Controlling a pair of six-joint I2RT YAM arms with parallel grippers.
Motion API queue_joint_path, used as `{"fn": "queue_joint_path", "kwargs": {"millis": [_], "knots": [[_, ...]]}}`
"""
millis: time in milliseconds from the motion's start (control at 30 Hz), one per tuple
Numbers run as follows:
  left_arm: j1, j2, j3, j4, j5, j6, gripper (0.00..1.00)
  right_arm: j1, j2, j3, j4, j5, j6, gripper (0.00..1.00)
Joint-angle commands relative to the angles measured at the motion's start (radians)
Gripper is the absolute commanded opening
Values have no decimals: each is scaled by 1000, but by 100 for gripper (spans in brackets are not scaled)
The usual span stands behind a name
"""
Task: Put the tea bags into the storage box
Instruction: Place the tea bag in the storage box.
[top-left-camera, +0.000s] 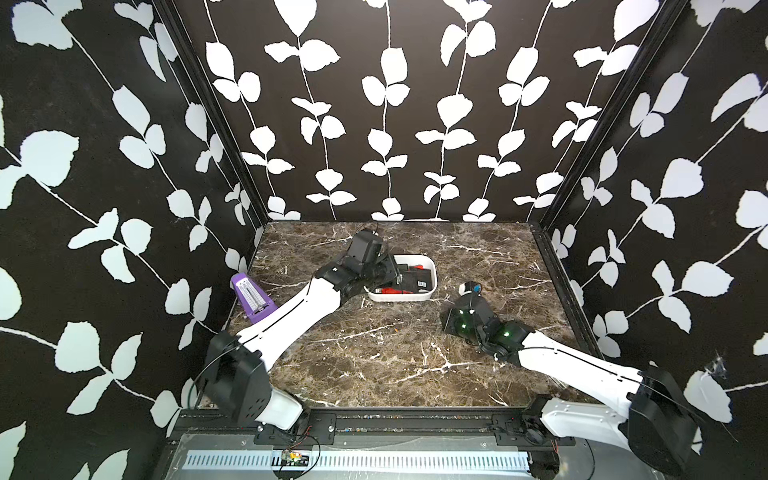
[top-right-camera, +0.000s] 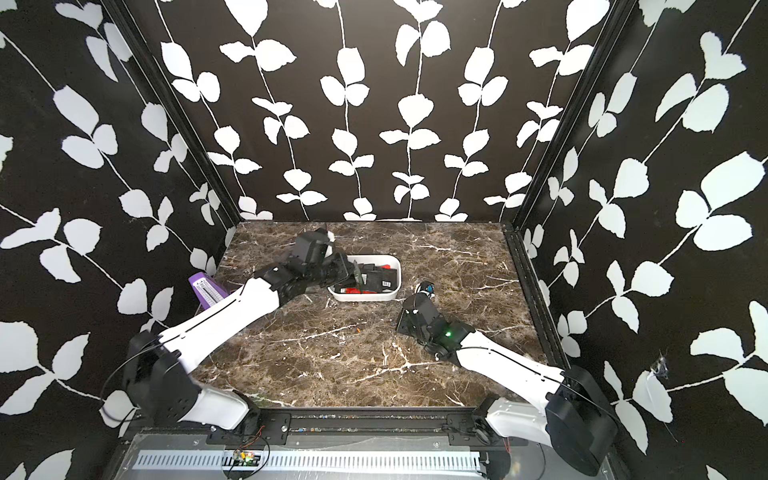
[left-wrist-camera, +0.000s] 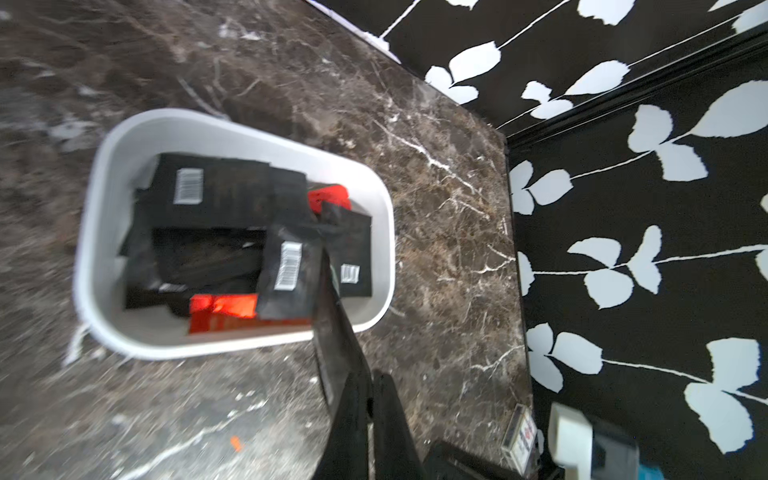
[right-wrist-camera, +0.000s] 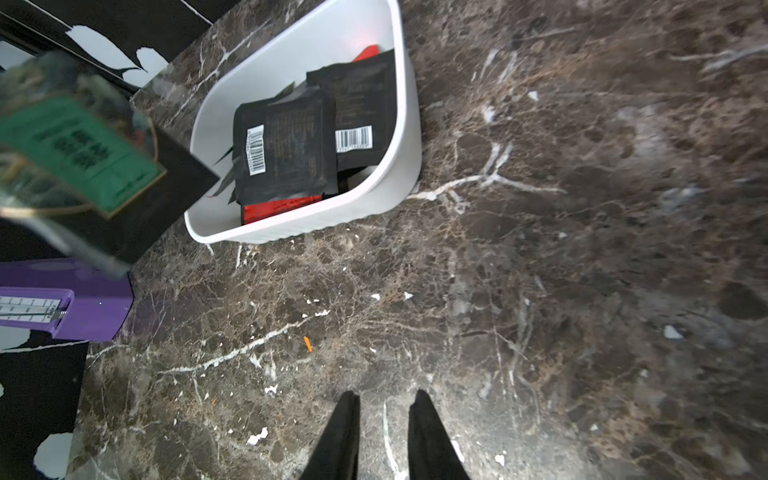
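Left wrist view: tea bag (left-wrist-camera: 330, 324) is clamped edge-on in the left tool (left-wrist-camera: 370, 377) above the storage box (left-wrist-camera: 120, 141) rim, release judged next; right tool (right-wrist-camera: 385, 395) slightly parted, empty.

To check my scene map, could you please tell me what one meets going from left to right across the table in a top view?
Purple metronome → storage box holding tea bags → right arm.

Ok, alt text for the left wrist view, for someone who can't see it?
The left pincer, shut on a tea bag seen edge-on, holds it over the rim of the white storage box on the marble table. Black and orange-red tea bags lie piled inside.
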Motion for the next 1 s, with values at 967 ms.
{"fn": "queue_joint_path", "kwargs": {"millis": [967], "knots": [[20, 281, -12, 165, -87, 98, 0, 6, -75, -73, -54, 47, 4, 25]]}}
